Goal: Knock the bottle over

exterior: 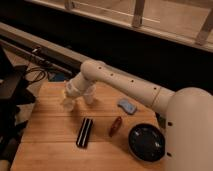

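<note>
A small white bottle (89,95) stands upright on the wooden table (50,125) near its back edge. My gripper (67,103) is well above the table just left of the bottle, at the end of the white arm (125,85), which reaches in from the right. The wrist passes close above and beside the bottle and hides part of it. I cannot tell whether they touch.
A black rectangular object (84,132) lies at the middle front. A reddish-brown object (115,126) lies beside it, with a pale blue item (127,106) behind and a black bowl (146,142) at the right. Dark equipment (12,90) and cables stand left of the table.
</note>
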Tool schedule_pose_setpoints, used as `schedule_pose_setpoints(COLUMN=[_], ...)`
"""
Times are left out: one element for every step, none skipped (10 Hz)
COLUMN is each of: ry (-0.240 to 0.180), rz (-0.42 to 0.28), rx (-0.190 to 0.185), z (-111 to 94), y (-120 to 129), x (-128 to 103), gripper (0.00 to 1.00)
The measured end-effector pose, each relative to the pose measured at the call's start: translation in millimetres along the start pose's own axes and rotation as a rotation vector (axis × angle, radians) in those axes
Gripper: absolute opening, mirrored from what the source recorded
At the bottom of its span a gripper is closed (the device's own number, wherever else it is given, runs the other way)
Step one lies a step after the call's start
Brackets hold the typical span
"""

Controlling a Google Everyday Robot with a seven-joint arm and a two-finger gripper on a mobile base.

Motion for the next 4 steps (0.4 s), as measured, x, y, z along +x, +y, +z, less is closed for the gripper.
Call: schedule_pose_setpoints(ry=[0.009,0.009,0.004,0.005], rz=[0.000,0.001,0.000,0.000], rx=[0.009,0.011,0.013,0.015], z=[2,-2,-10,-12], y=[0,-1,-2,-3], x=[1,1,-1,-1], gripper=[0.23,0.22,0.15,0.07])
